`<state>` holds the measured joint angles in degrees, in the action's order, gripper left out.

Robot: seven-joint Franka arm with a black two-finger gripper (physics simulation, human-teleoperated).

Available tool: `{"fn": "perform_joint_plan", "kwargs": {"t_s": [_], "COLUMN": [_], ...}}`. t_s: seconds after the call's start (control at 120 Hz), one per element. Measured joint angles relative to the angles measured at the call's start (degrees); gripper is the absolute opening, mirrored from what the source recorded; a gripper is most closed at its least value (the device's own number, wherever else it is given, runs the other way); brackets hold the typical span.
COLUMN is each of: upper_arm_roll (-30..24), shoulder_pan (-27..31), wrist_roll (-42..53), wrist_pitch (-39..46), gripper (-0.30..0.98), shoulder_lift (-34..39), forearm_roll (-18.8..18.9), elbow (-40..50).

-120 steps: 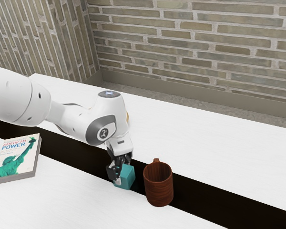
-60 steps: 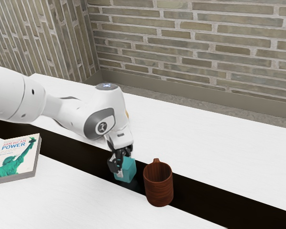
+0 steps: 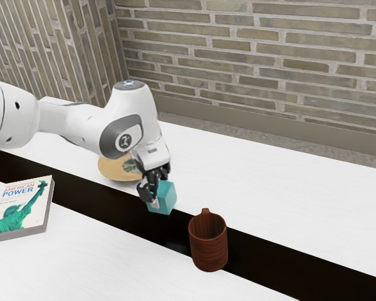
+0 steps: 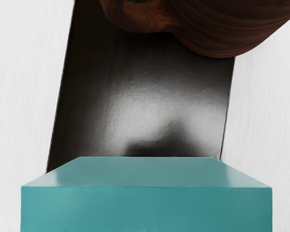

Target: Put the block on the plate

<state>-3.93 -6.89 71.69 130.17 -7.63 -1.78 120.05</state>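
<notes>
Teal cube-shaped block (image 3: 164, 197), pinched in the black two-finger pincer (image 3: 157, 194) above the white surface (image 3: 288, 194), could catch the round tan plate (image 3: 108, 171) toward ten o'clock in the exterior view and tip, if carried too low or released off-centre.

Lifting the block (image 3: 165, 197) higher in the hand (image 3: 155, 195), easing away from the mug (image 3: 208, 251), now uncovering much of the plate (image 3: 113, 170) behind the arm (image 3: 66, 120)!

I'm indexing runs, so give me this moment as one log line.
gripper: shut on teal block | block: aloft, not yet on plate | mug: upright
</notes>
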Motion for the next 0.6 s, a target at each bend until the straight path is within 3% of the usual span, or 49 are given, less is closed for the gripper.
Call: {"fn": "perform_joint_plan", "kwargs": {"t_s": [0.267, 0.6], "upper_arm_roll": [0.1, 0.1], "shoulder_pan": [3.0, 9.5], "wrist_roll": [-0.6, -0.2], "wrist_pitch": [-1.5, -3.5], "gripper": [0.40, 0.40], "shoulder_lift": [-0.5, -8.8], "forearm_roll": [0.3, 1.2], "elbow": [-3.4, -14.7]}}
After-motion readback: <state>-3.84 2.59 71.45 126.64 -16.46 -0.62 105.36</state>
